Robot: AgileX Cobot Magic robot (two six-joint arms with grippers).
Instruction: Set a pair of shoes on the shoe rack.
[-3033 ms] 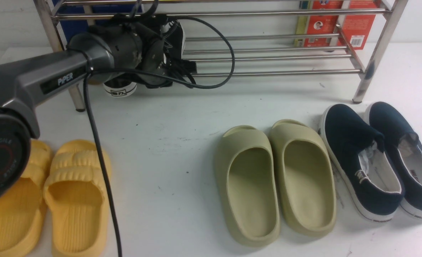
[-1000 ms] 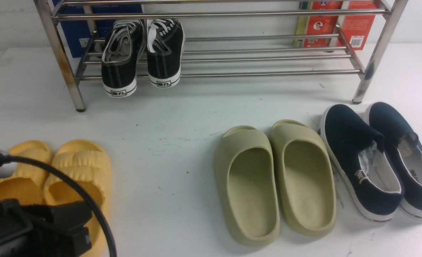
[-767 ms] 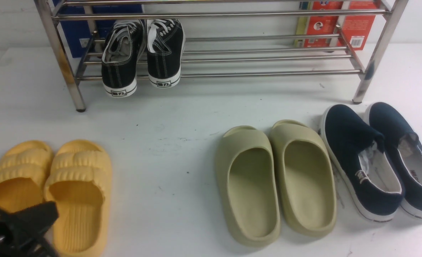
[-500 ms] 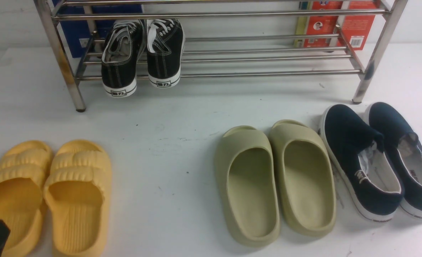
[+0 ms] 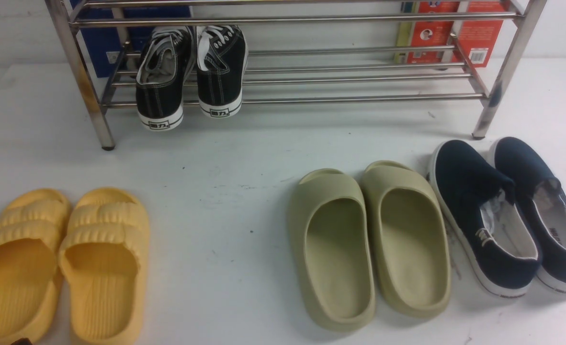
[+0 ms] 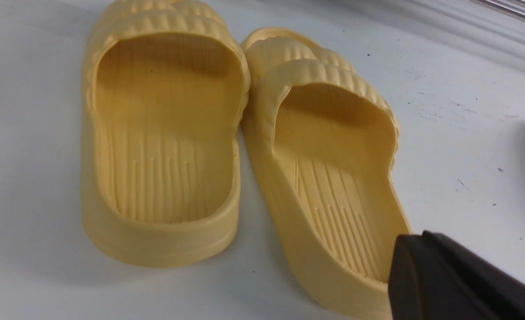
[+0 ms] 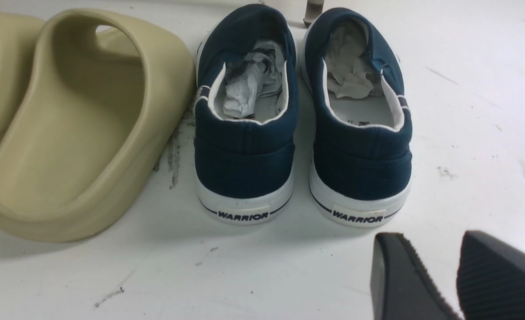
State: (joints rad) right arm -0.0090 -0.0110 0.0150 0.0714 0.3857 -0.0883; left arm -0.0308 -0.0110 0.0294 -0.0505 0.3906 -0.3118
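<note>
The pair of shoes, two black lace-up sneakers (image 5: 161, 81) (image 5: 220, 72), rests side by side on the lower tier of the shoe rack (image 5: 359, 98), at its left end, heels toward me and overhanging the front bar. No gripper touches them. In the left wrist view my left gripper (image 6: 411, 253) is shut on nothing and hovers by the heel of a yellow slide (image 6: 333, 178). In the right wrist view my right gripper (image 7: 431, 242) is open and empty, just behind the heels of the navy slip-ons (image 7: 244, 111).
Yellow slides (image 5: 62, 258) lie at the near left, olive slides (image 5: 369, 239) in the middle and navy slip-ons (image 5: 508, 211) at the right, all on the white floor. A blue box (image 5: 101, 43) and a red box (image 5: 455, 28) stand behind the rack.
My left arm has drawn back from the rack to the lower left and almost out of the front view. The sneakers stay on the lower tier.
</note>
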